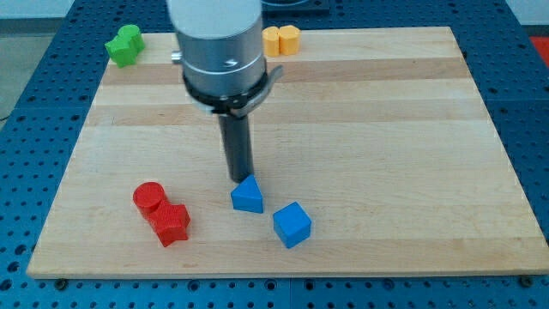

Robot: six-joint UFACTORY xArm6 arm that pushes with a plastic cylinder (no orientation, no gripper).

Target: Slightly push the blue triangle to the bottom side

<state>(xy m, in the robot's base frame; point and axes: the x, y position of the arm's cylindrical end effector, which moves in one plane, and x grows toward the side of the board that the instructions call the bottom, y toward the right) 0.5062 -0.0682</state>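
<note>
The blue triangle (248,196) lies on the wooden board (386,129), left of the view's centre and toward the bottom. My tip (240,178) sits right at the triangle's upper edge, touching or nearly touching it from the view's top side. A blue cube (292,224) lies just to the lower right of the triangle, a small gap apart.
A red cylinder (148,197) and a red block (171,223) sit together at the lower left. A green block (123,45) lies at the top left corner. An orange and yellow pair (280,39) lies at the top edge. The arm's grey body (219,47) hangs above the board.
</note>
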